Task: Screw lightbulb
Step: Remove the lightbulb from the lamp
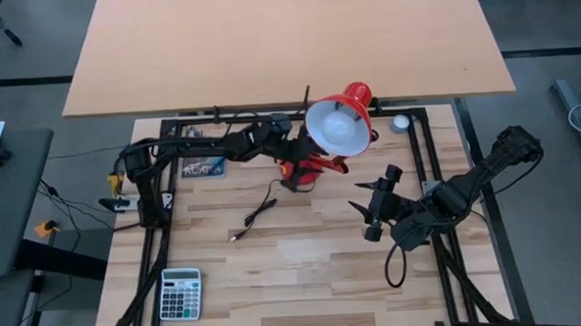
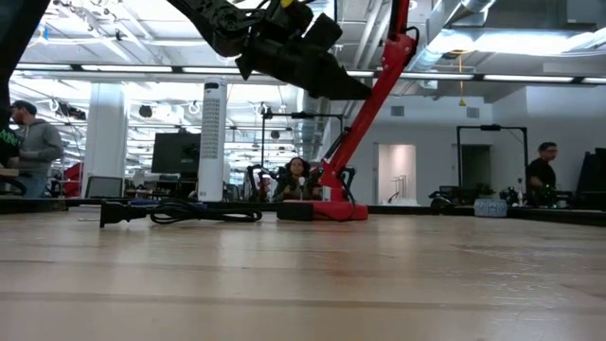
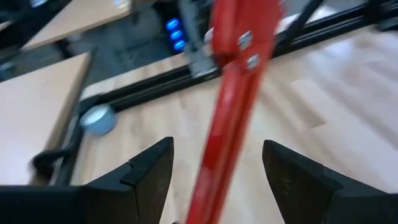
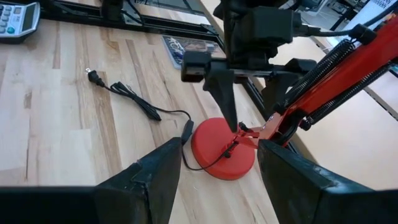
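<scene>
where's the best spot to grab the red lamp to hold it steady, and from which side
Grip the slim, straight lamp arm between the round base and the shade, coming in side-on so the fingers close across its narrow width. The shade looks too wide and the base too flat to pinch. The left claw straddles that bar, open.

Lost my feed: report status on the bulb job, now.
Left gripper open, straddling the red lamp arm. Right gripper open, empty, clear of the lamp. Lightbulb sits in the shade. Nothing in the way.
</scene>
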You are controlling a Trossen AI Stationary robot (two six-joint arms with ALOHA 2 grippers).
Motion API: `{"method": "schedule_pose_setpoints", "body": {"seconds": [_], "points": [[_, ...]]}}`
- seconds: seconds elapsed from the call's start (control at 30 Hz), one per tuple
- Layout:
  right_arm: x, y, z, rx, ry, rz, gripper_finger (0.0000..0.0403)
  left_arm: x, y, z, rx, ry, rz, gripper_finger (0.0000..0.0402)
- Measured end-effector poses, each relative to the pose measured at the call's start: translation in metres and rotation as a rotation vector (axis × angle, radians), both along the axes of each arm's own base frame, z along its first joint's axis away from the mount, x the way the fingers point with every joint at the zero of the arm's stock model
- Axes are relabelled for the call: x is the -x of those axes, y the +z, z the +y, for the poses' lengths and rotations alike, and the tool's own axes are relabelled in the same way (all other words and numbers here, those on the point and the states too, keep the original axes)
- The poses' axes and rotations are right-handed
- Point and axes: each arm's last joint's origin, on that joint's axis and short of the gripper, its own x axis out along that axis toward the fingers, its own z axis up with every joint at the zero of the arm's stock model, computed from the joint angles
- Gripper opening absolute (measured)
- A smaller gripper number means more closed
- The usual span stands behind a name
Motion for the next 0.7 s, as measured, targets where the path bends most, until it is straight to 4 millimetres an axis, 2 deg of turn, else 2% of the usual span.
{"method": "schedule_pose_setpoints", "body": {"seconds": [0.33, 0.5, 0.7], "points": [[-0.002, 0.001, -0.001, -0.009, -0.010, -0.014, 0.0224, 0.002, 0.001, 0.004, -0.036, -0.031, -0.017, 0.0235], [-0.005, 0.002, -0.007, -0.015, -0.035, -0.023, 0.0224, 0.002, 0.001, 0.007, 0.007, -0.009, -0.010, 0.0216], [-0.009, 0.000, -0.011, -0.010, -0.059, -0.015, 0.0224, 0.000, 0.002, 0.001, -0.010, 0.008, -0.022, 0.0203]]}}
